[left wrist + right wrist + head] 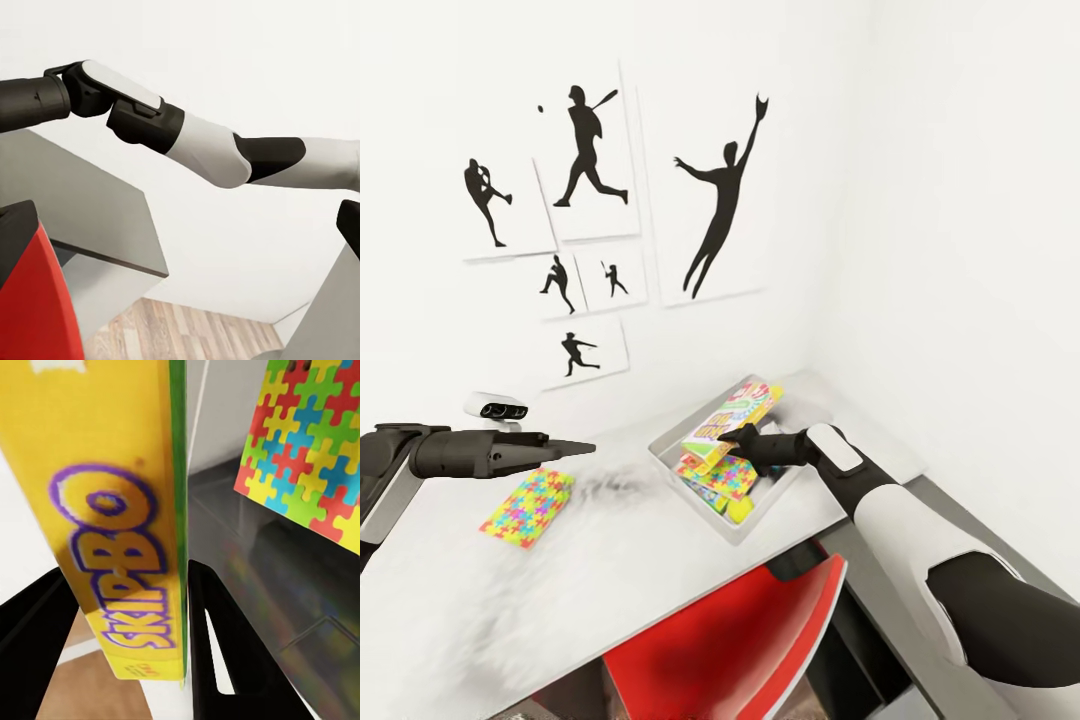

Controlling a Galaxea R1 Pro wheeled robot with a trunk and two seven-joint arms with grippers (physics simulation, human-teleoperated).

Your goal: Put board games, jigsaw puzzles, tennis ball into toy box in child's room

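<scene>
The toy box (pixel 685 490), a shallow light-grey bin, sits on the table (pixel 610 570) near the wall corner. My right gripper (pixel 732 437) is shut on a yellow SKIP-BO board game (pixel 725 415), which stands tilted on edge in the box. In the right wrist view the SKIP-BO box (pixel 120 547) is clamped between both black fingers of the right gripper (pixel 127 570). One jigsaw puzzle (pixel 720 478) leans inside the box, seen close up as a mosaic square (pixel 307 442). Another jigsaw puzzle (pixel 528 507) lies flat on the table, just below my left gripper (pixel 575 448), which hovers wide open.
A red chair (pixel 730 640) is tucked under the table's front edge and shows again as a red back (pixel 30 300). A small white camera sits on my left wrist. Black baseball silhouettes (pixel 720 200) hang above. The dark-grey lower wing (pixel 960 510) runs along the right.
</scene>
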